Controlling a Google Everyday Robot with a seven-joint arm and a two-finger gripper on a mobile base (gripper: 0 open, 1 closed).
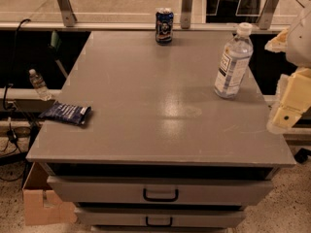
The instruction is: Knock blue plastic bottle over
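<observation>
The blue plastic bottle [233, 62] stands upright near the right edge of the grey cabinet top [160, 106]. It is clear and bluish, with a white cap and a white-and-blue label. My gripper [287, 106], cream-coloured, hangs at the right edge of the view. It is to the right of the bottle, just past the cabinet's right edge and a little nearer the front, and it does not touch the bottle.
A dark blue drink can [164, 26] stands at the back edge of the top. A dark blue snack bag [66, 113] lies at the left edge. A tiny clear bottle [38, 84] sits on a ledge to the left. The cabinet has drawers [160, 192], and a cardboard box [41, 203] is on the floor.
</observation>
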